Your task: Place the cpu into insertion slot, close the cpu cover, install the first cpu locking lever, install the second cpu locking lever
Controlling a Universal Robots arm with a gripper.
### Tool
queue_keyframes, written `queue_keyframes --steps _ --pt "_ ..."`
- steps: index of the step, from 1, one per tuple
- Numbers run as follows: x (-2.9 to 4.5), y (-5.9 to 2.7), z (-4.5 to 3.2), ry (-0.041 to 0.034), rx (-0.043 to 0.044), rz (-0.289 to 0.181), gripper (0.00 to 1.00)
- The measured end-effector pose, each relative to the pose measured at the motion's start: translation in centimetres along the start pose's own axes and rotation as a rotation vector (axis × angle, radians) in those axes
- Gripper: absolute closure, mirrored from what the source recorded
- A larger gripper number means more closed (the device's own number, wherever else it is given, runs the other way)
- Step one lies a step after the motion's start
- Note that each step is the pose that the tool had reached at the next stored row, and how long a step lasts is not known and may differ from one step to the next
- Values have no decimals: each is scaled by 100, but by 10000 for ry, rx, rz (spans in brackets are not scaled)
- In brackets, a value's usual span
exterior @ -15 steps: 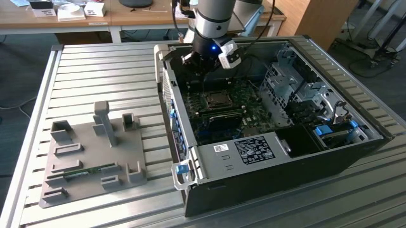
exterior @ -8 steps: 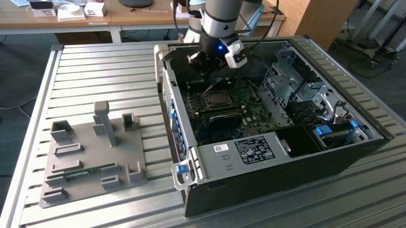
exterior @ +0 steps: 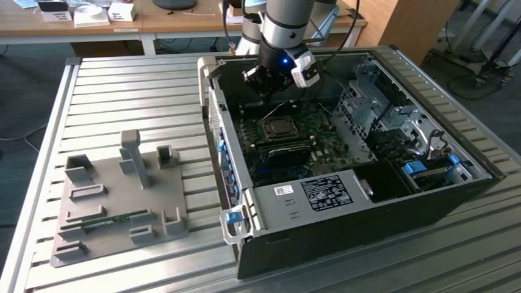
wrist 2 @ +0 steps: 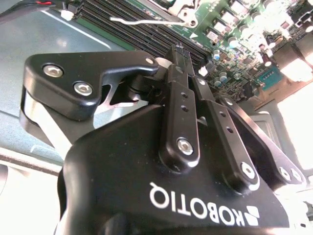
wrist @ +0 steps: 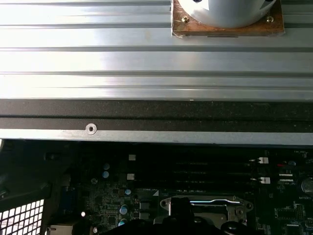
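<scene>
Gripper [exterior: 267, 90], pinched together, I'm hovering above the insertion slot [exterior: 281, 127]; a locking lever [wrist 2: 146, 20] is lying parallel to the memory slots [wrist 2: 129, 33].

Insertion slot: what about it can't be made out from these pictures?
Exterior view: the insertion slot is too small to tell whether the cpu sits in it.
First wrist view: the slot is cut off by the picture's edge.
Second wrist view: the gripper hides most of the motherboard.

Black pincer [wrist 2: 178, 53] close over green motherboard [wrist 2: 244, 36], beside long dark memory slots [wrist 2: 146, 36].
</scene>
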State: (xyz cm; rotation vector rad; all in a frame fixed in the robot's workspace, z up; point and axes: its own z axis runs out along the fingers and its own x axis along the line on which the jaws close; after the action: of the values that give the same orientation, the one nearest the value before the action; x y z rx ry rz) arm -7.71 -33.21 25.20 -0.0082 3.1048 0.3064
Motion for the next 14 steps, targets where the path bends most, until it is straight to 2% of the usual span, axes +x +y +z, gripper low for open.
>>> queue_keyframes --steps 8,14 --pt "-1 0 0 0 2 1 89" --pt "-66 -2 18 0 1 0 89"
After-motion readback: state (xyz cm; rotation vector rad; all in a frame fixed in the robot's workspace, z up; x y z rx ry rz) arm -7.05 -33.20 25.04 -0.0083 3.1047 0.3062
